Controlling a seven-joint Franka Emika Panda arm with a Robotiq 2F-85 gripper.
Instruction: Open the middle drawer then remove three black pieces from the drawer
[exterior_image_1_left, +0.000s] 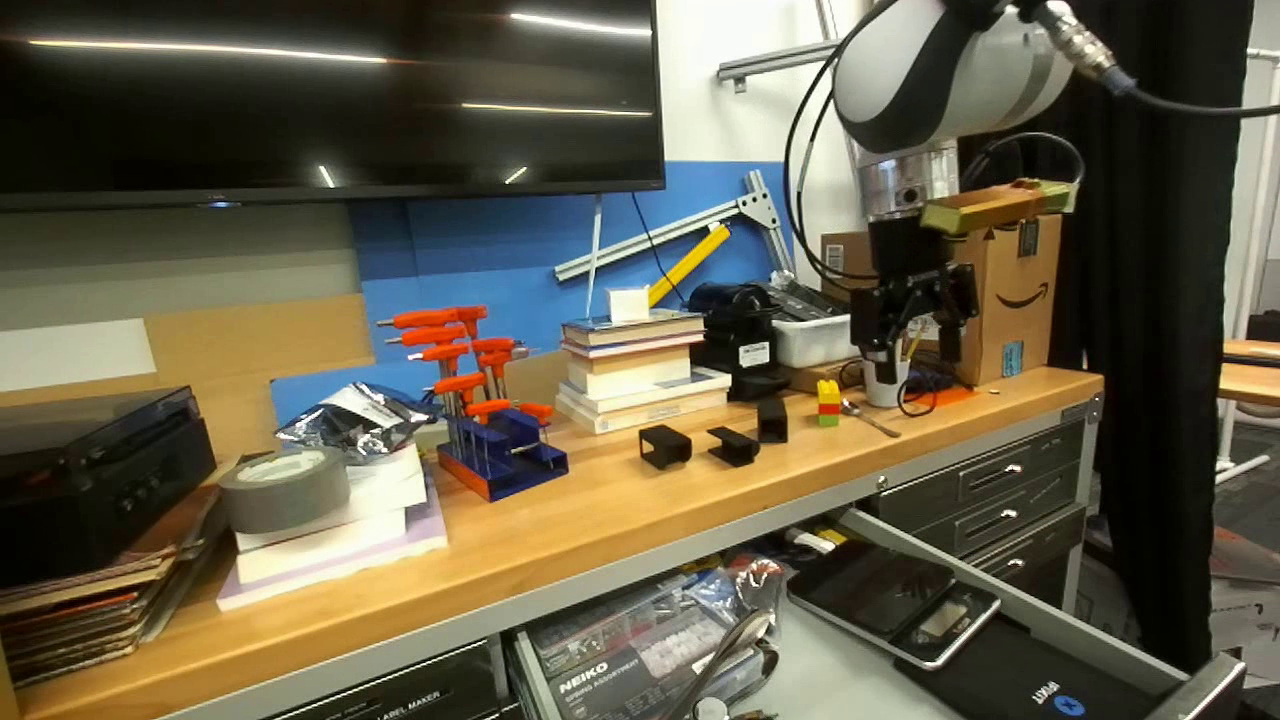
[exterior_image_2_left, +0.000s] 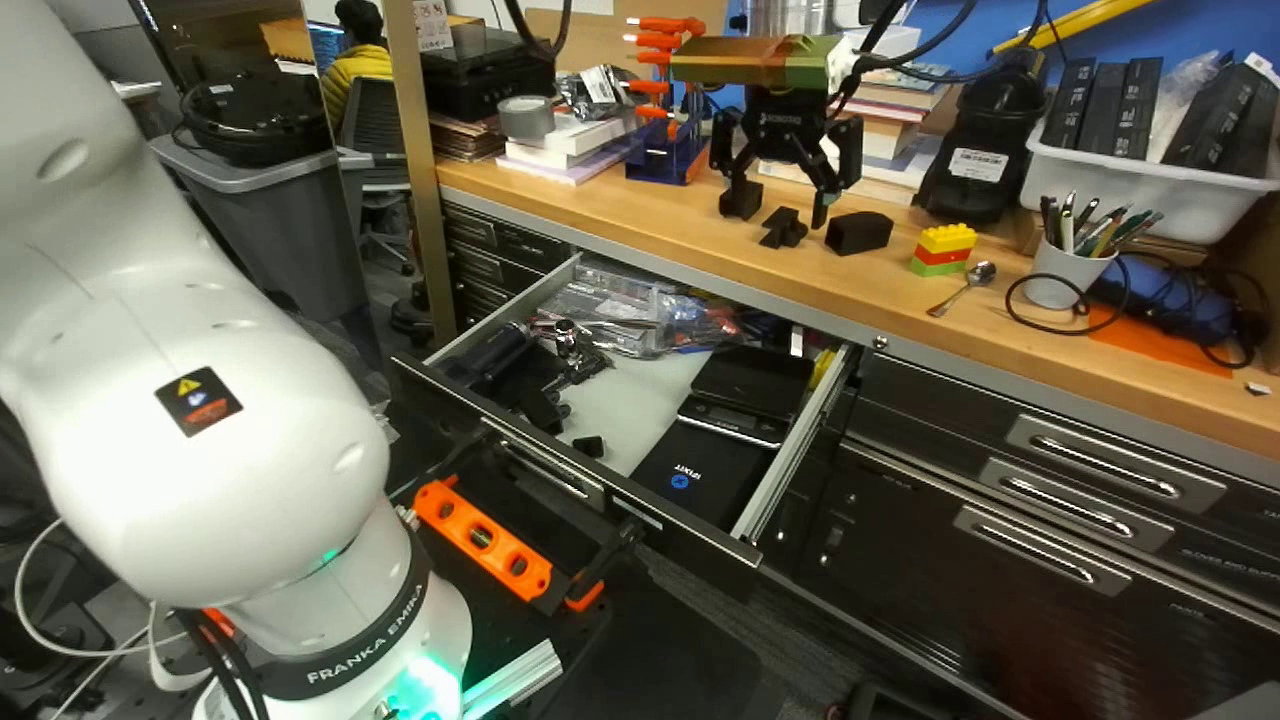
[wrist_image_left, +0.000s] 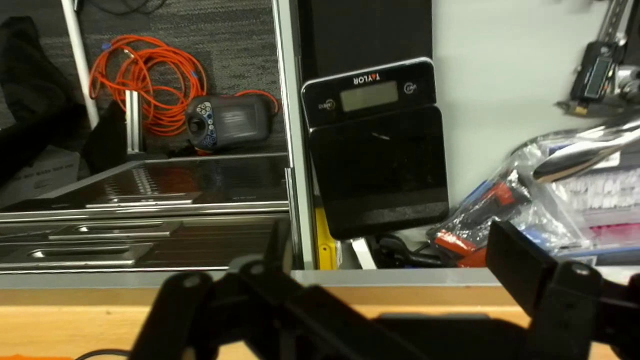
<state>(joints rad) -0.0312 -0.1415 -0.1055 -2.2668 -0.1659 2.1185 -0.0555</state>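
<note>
- In an exterior view, the small, chunky, matte black left piece, the irregular matte black middle piece and the oblong matte black right piece lie apart on the pale wooden bench top, left of the yellow, red and green toy-brick stack.
- The left piece seems to turn a hollow end near and left. The middle piece points a thin tab left, thick end right. The right piece's long axis runs roughly near to far.
- I judge all three light and stiff, with fair grip. Hold the left piece by its solid part, as thin walls may give, and the middle piece by its thick end.
- The black two-fingered gripper hangs above the bench, touching no piece, jaws wide, holding nothing.
- In an exterior view, the wide dark-fronted metal drawer, full of clutter, stands pulled out between drawer banks: likely the task's middle drawer. Here the right piece is box-like, of about even width; straddle its narrow width.
- In the wrist view, jaws also stand wide; whether the dark shape low between them is a piece, I cannot tell.
</note>
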